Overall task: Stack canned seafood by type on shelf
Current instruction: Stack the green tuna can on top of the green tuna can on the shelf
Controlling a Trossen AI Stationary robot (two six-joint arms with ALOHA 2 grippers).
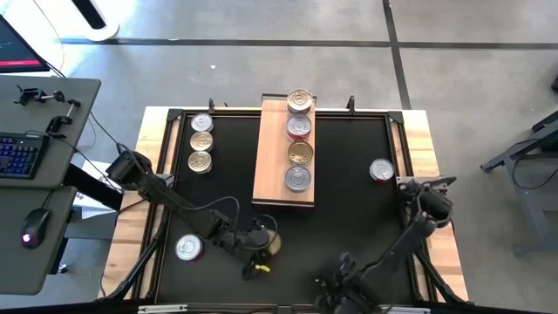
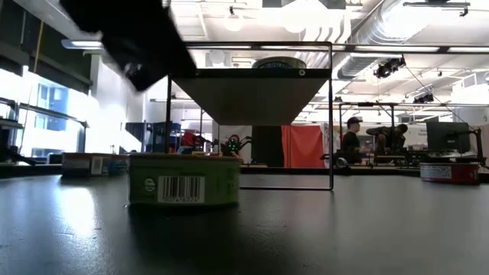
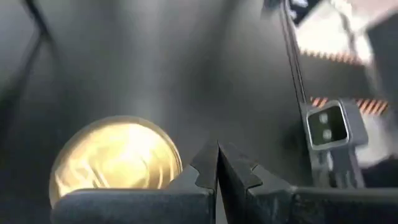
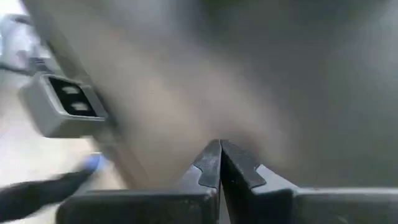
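1. We judge the step in hand to be the approach to a loose tin: our left gripper (image 1: pixel 259 247) hangs near the front edge of the table (image 1: pixel 349 218), fingertips pressed together and holding nothing, just beside a gold-lidded tin (image 1: pixel 268 241); the left wrist view shows that gold lid (image 3: pixel 115 163) close ahead of the shut fingers
2. The next move calls for parting the fingers, settling them around this tin, and carrying it to the shelf (image 1: pixel 270 166), which lies from the table's back edge toward its middle with four tins (image 1: pixel 298 139) in a row along it
3. Our right gripper (image 4: pixel 219 163) waits at the front edge, closed and empty
4. Other tins wait: three (image 1: pixel 200 141) near the back-left corner, one (image 1: pixel 188 249) by the front-left corner, one (image 1: pixel 381 170) toward the right edge
5. Nothing stands between the gold tin and the shelf's near end; the left arm's own cable trails close by
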